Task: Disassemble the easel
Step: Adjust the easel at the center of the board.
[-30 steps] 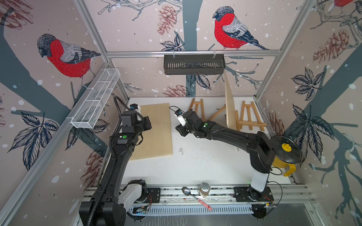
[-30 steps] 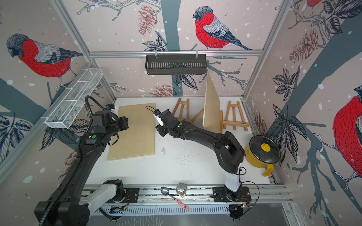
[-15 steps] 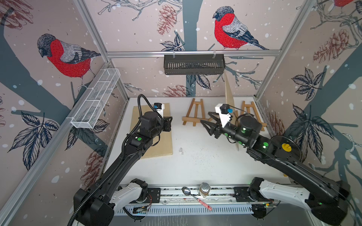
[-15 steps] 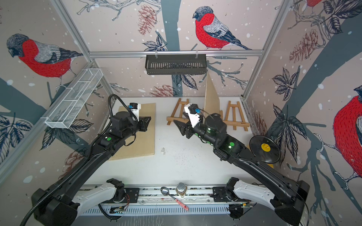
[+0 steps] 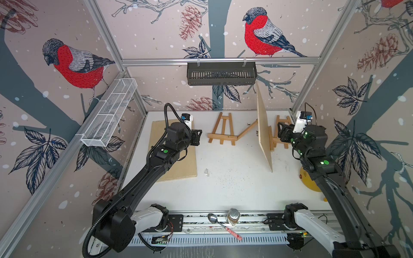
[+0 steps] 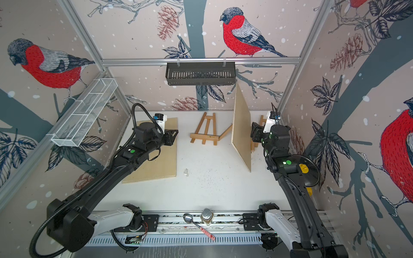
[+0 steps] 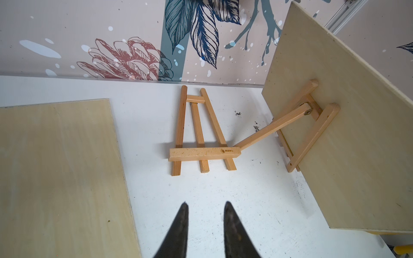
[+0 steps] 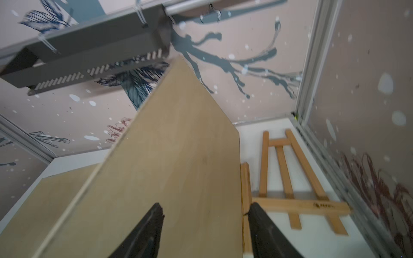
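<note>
Standing propped board divides middle easel from wall-side easel.

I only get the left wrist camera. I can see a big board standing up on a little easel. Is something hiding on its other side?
Observer: Yes. Another easel lies flat past the standing board.
Kid: Where's the other arm?
Observer: Over there too. The right gripper points at that board's face, fingers apart, holding nothing.
Kid: What's down near the robot?
Observer: A spoon and a small jar rest on the front rail.
</note>
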Available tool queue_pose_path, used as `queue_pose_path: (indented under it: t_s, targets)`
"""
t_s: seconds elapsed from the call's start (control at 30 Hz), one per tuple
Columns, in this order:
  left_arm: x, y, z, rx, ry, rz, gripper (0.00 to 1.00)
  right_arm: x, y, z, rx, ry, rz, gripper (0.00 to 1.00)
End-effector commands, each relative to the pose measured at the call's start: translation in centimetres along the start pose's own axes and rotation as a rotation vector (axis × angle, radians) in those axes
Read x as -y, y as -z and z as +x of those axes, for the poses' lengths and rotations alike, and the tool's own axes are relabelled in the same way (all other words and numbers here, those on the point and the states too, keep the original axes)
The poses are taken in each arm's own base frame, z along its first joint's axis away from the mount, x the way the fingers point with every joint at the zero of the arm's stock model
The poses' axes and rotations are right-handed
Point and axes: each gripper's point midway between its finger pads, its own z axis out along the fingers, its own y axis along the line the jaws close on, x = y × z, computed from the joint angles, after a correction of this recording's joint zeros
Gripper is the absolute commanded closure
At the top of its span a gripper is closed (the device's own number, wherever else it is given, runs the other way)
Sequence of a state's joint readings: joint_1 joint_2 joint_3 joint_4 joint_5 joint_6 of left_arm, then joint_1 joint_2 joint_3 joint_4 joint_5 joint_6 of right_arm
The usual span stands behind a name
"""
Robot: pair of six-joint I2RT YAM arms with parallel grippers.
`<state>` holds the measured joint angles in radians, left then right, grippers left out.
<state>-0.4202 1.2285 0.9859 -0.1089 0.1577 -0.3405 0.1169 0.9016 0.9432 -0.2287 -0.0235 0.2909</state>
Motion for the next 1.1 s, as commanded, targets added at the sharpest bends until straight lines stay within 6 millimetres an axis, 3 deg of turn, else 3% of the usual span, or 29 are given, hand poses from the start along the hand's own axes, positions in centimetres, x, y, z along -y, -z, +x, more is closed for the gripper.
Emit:
queue_pose_path:
  t_s: [0.0,0.07,0.13,0.3,0.43,0.53,0.67,0.83,1.07]
  targets:
    - [0.8,-2.5,1.4,-0.059,0.035,0.072,0.79,-1.2,0.3,-0.7,0.039,-0.054,-0.102,0.37]
    - [1.3,-4.5,2.2,-0.071,0.044,0.097,0.80,-0.5,-0.1,-0.7,0.025,-0.046,-0.072,0.36]
    - [2.5,-6.7,1.6,-0.057,0.030,0.120,0.80,0.2,-0.6,-0.5,0.014,-0.048,-0.050,0.36]
    - [4.2,-13.7,2.1,-0.165,0.002,0.084,0.88,3.5,-2.0,0.1,-0.015,-0.095,-0.008,0.36]
    - [2.3,-18.6,3.7,-0.279,-0.017,-0.072,0.93,5.1,-2.6,0.9,-0.030,-0.125,-0.008,0.35]
    - [-0.2,-21.8,3.4,-0.301,-0.044,-0.220,0.94,5.5,-3.1,1.5,-0.042,-0.129,-0.012,0.33]
    - [-2.0,-25.7,3.4,-0.362,-0.076,-0.315,0.94,5.7,-3.4,1.9,-0.055,-0.125,-0.018,0.32]
    - [-4.4,-28.7,4.7,-0.378,-0.114,-0.364,0.91,5.9,-3.4,1.9,-0.047,-0.123,-0.019,0.31]
    - [-6.6,-29.4,5.9,-0.372,-0.122,-0.411,0.90,6.0,-3.5,2.0,-0.042,-0.128,-0.031,0.31]
